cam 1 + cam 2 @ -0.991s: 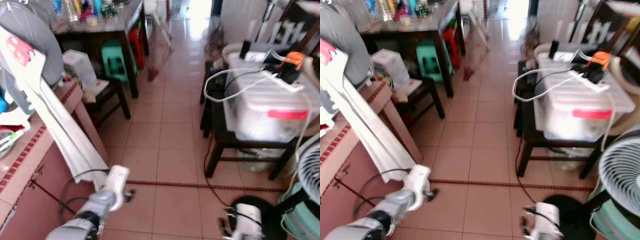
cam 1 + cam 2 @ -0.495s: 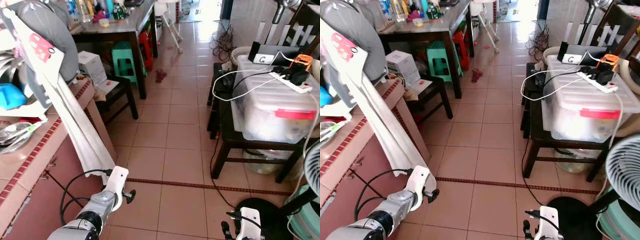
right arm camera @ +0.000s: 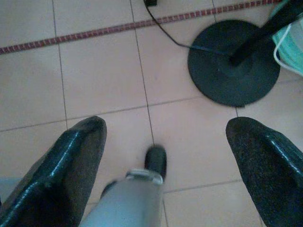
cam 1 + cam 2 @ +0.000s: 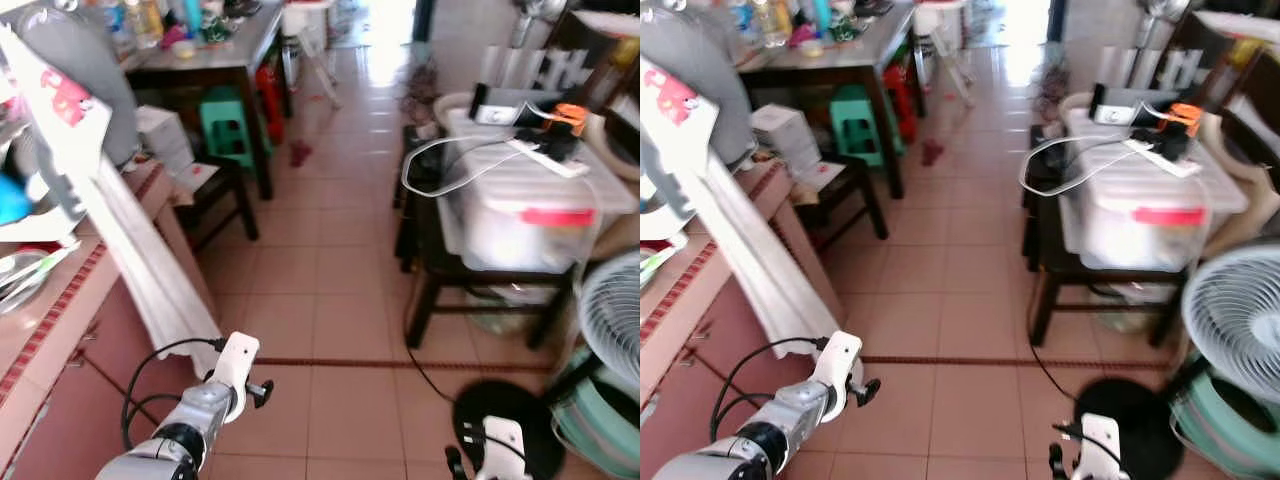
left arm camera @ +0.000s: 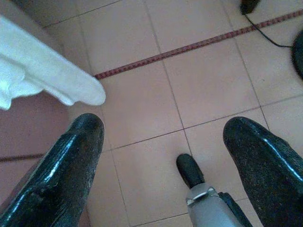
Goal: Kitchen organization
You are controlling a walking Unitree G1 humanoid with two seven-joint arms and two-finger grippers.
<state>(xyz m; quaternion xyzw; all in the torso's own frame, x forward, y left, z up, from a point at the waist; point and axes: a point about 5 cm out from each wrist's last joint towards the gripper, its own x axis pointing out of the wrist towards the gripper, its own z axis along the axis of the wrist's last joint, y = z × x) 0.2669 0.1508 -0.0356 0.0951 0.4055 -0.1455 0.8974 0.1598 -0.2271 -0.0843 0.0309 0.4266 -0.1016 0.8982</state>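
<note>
A tiled kitchen counter runs along my left, with a blue item, metal dishes and a big grey lid on it. A long white cloth hangs from the counter toward the floor; its end lies close to the left finger. My left gripper hangs low beside the counter front, open and empty, above floor tiles. The left arm and right arm sit at the bottom edge of the eye views. My right gripper is open over bare tiles.
A clear plastic box with a power strip rests on a dark bench at right. A white fan and a black round stand base with its cable stand at right. Farther back are a green stool and a dark table holding bottles.
The head camera has swung a little and the picture is blurrier. Both arms hang in nearly the same place, and both grippers are still empty.
</note>
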